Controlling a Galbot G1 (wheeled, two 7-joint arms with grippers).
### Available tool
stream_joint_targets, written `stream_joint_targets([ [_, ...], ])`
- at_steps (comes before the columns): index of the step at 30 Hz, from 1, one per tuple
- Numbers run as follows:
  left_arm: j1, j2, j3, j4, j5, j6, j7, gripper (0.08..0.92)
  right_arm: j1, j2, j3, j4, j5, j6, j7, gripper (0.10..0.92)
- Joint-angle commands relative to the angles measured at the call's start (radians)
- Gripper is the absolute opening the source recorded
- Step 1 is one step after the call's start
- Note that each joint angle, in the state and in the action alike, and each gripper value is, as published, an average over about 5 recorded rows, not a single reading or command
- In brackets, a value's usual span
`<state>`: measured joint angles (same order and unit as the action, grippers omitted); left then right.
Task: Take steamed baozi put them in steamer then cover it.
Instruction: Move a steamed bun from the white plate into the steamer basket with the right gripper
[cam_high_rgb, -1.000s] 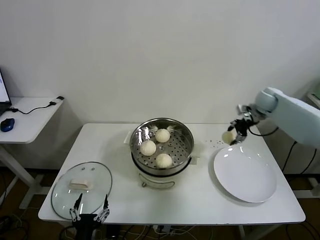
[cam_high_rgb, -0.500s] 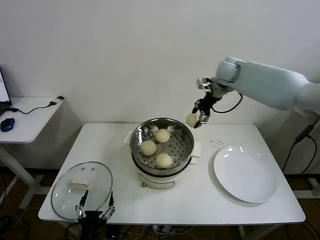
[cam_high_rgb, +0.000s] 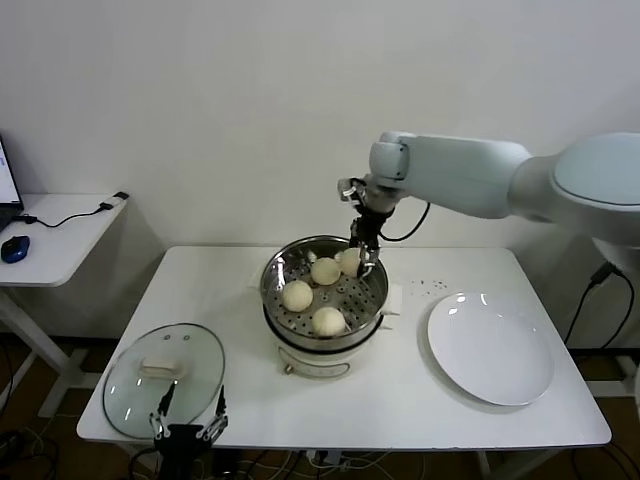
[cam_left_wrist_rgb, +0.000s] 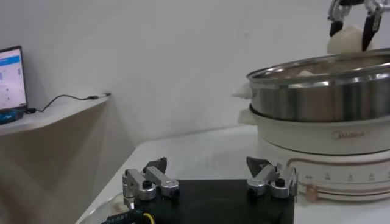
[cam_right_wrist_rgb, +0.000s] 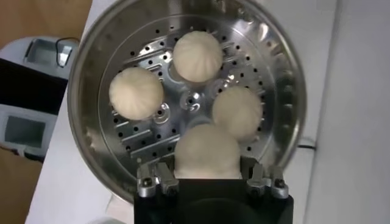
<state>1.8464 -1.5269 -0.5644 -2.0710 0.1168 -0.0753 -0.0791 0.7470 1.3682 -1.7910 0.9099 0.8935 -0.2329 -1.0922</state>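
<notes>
Baozi are what I am tracking, nearest things first. I am keeping the left gripper parked at the desk's front edge with its jaws released and empty, just beside the glass cover. The cover is lying flat on the desk, handle up, so it looks ready for the covering step later. Farther in, the steamer is sitting on its white pot base mid-desk, and three baozi are resting apart on its perforated floor, leaving a free spot on the robot's right. I am holding the fourth baozi in the right gripper, jaws clenched on its sides, hovering over that free spot inside the rim, so I judge it can go down without crowding the others. To the right, the white plate is lying bare.
</notes>
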Motion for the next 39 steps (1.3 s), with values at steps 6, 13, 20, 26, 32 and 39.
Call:
stream_joint_targets([
  [6,-0.005,0.000,-0.006,0.014,-0.002,0.001,-0.001,0.823,-0.100,0.060,-0.042,-0.017,-0.024,-0.010,0.011,0.679],
  [13,-0.014,-0.005,-0.001,0.017,0.010,0.005,0.000,0.823,-0.112,0.058,-0.028,-0.029,-0.047,-0.007,0.011,0.687],
  [20,-0.018,-0.004,0.000,0.019,0.014,0.006,0.000,0.823,-0.093,0.039,-0.010,-0.020,-0.043,-0.007,0.005,0.790],
  [26,-0.023,-0.005,0.002,0.020,0.029,0.006,0.000,0.823,-0.046,-0.001,0.007,0.011,-0.017,-0.008,-0.008,0.822],
  [32,-0.021,-0.008,0.004,0.016,0.038,0.006,-0.001,0.823,0.018,-0.090,0.042,0.058,-0.012,0.003,-0.006,0.823],
  [39,-0.029,-0.015,0.006,0.007,0.051,0.013,-0.002,0.823,0.087,-0.266,0.097,0.152,-0.016,0.049,0.018,0.823],
])
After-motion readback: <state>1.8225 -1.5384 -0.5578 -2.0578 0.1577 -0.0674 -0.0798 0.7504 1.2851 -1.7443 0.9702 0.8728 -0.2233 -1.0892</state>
